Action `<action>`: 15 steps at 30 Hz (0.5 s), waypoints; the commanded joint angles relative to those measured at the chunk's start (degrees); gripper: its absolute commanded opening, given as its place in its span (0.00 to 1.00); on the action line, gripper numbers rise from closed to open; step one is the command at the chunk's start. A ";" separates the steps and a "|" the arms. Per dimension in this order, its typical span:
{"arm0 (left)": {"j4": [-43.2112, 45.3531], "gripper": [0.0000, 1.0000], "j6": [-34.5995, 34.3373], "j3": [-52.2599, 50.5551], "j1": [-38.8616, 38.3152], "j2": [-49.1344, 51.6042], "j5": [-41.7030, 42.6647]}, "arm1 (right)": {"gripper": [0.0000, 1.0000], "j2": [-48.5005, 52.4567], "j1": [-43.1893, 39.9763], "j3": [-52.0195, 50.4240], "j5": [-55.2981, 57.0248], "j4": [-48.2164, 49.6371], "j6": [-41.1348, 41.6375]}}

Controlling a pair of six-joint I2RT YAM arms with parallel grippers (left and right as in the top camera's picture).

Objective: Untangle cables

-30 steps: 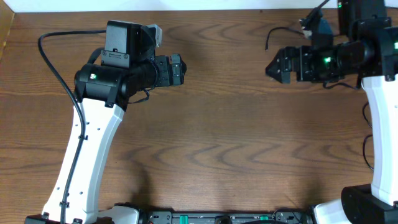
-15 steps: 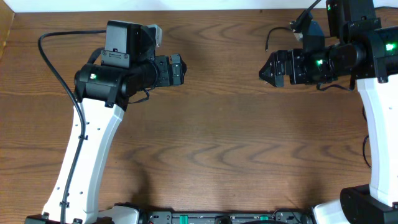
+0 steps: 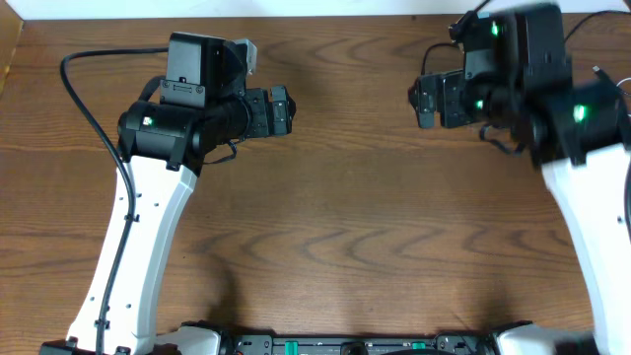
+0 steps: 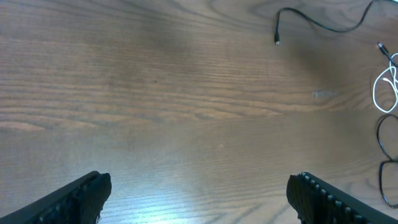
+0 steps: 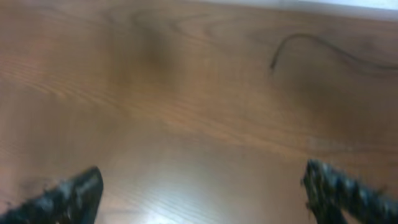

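Note:
In the left wrist view a thin black cable (image 4: 311, 22) lies at the far right of the table, its plug end pointing towards the gripper. A white cable (image 4: 384, 87) loops at the right edge, with a second black cable (image 4: 380, 140) looped just below it. The blurred right wrist view shows one black cable (image 5: 298, 38) ahead of the fingers. In the overhead view the right arm hides the cables. My left gripper (image 3: 286, 108) (image 4: 199, 190) is open and empty over bare wood. My right gripper (image 3: 419, 99) (image 5: 202, 186) is open and empty, pointing left.
The wooden table (image 3: 345, 217) fills the view. A thick black arm cable (image 3: 84, 94) runs beside the left arm. The table's back edge (image 3: 325, 16) meets a white wall.
My right arm has swung left and towards the back of the table, and shows blurred from motion. The left arm has not moved.

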 commanded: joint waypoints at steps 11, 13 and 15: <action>-0.17 0.96 1.18 0.55 -0.09 0.15 -0.81 | 0.99 -43.30 -4.22 -57.33 2.12 42.32 -7.06; -0.17 0.96 1.18 0.57 -0.09 0.15 -0.81 | 0.99 -50.29 -5.35 -65.48 1.73 47.76 -7.08; -0.17 0.96 1.18 0.57 -0.09 0.15 -0.79 | 0.99 -56.19 -6.40 -72.02 0.63 51.58 -7.15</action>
